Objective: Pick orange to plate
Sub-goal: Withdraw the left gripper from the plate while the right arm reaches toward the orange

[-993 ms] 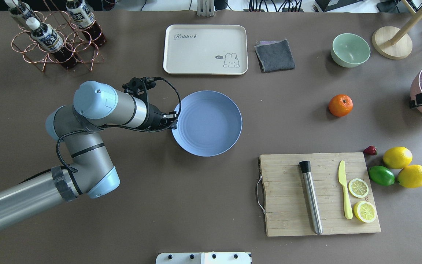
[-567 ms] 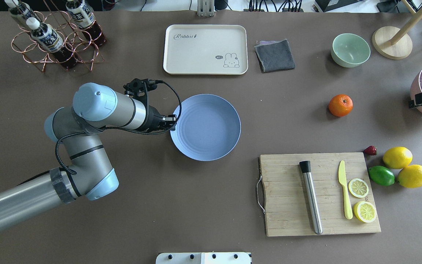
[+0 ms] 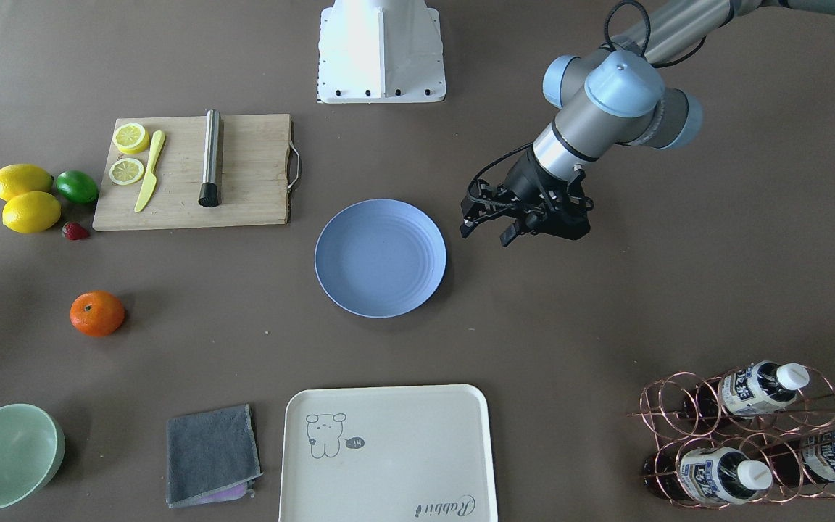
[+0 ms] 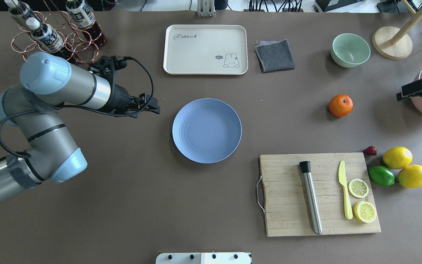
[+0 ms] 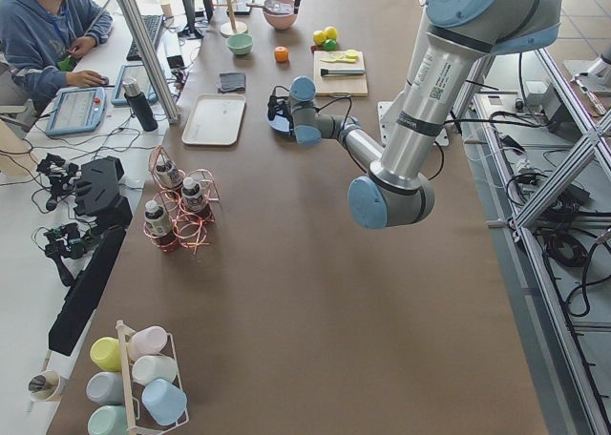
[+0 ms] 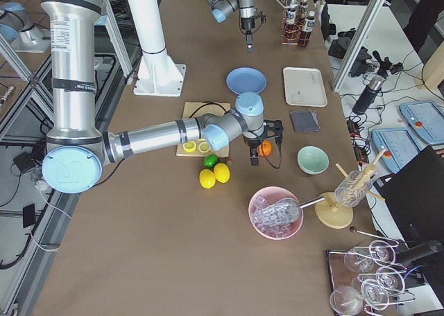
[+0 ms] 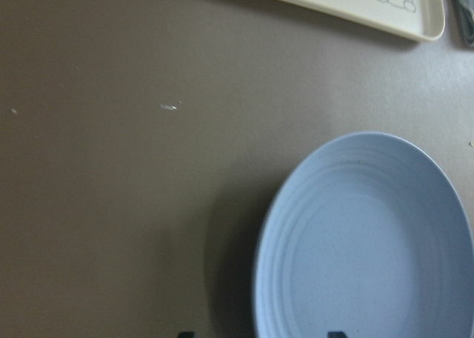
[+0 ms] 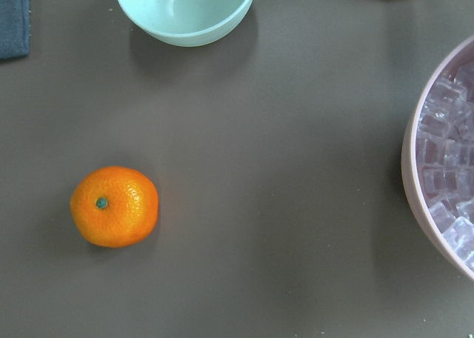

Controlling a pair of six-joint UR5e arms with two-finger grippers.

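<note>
Orange (image 4: 340, 105) sits alone on the bench (image 4: 159, 205). In the overhead view it's roughly 3 o'clock of the plate (image 4: 206, 130) and well apart from it, with only bare surface between. Right arm (image 4: 421, 89) is clearly the nearer one. It pokes in at the overhead view's right edge, across the pink ice bowl (image 8: 444, 153), and the orange lies about 9 o'clock from the right jaws, near but not under them. Right wrist camera agrees: fruit at 8 o'clock of frame centre, stem dimple facing up, green bowl (image 8: 185, 8) about 12 o'clock of the fruit. It's round with no long axis, so jaw angle shouldn't matter. My read is the move needs a sideways shift to centre over it, then straight down. Can't tell whether the right jaws are apart or together: no fingertips in the wrist view, only a black sliver overhead. Left arm (image 4: 64, 88) is at 9 o'clock of the plate, with the left jaws apart, empty, near the rim and not touching it. The orange is on the plate's far side from it, so not its pick. Nothing on the plate yet.
</note>
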